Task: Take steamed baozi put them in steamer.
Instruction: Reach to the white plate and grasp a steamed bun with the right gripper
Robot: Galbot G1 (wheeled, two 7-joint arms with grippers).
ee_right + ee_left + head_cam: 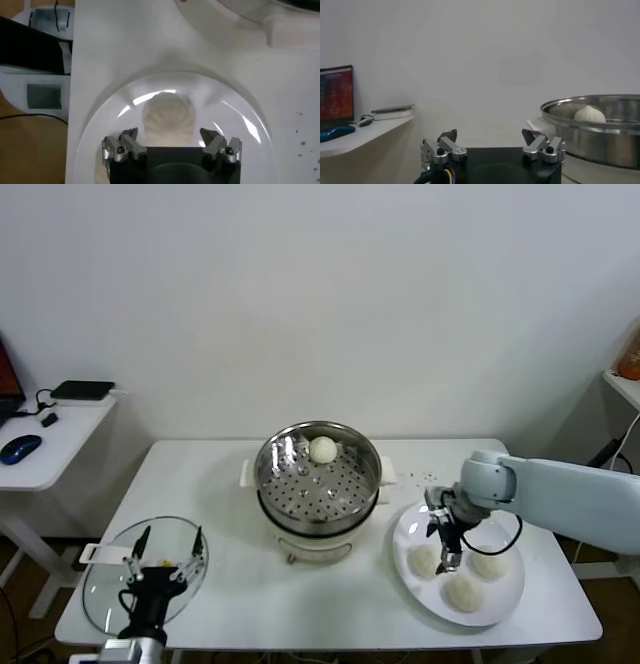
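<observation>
On the white surface, the work stands about a quarter done, by my reading. One steamed baozi already sits inside the steamer, at the far side of its perforated floor close to the rim; the left wrist view shows the same bun just above the steel wall. Three more buns lie on the white plate to the robot's right of the steamer: one on the side toward the steamer, one on the outer side and one nearer the robot.

The right claw hangs low over the plate, directly above the bun nearest the steamer, fingers spread to either side of it and not closed on anything; the right wrist view shows the bun centred between the parted tips. I judge this the start of the second pick.

The left claw is idle, released and gripping nothing, hovering over the glass lid lying at the robot's left.
</observation>
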